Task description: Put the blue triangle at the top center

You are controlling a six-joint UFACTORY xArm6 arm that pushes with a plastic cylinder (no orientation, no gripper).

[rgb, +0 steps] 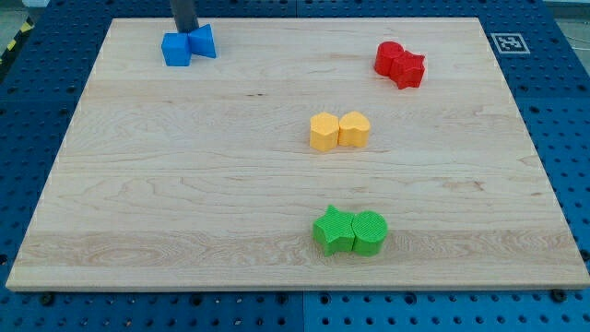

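The blue triangle (204, 41) lies near the board's top left, touching a blue cube (176, 50) on its left. My rod comes down from the view's top and my tip (187, 30) rests just above and between the two blue blocks, at the triangle's upper left edge. The top center of the board is to the right of them.
Two red blocks (400, 65) touch each other at the top right. Two yellow blocks (339, 131) sit side by side at the center. A green star (333, 231) and a green cylinder (369, 231) touch near the bottom. A marker tag (507, 42) lies off the board's top right corner.
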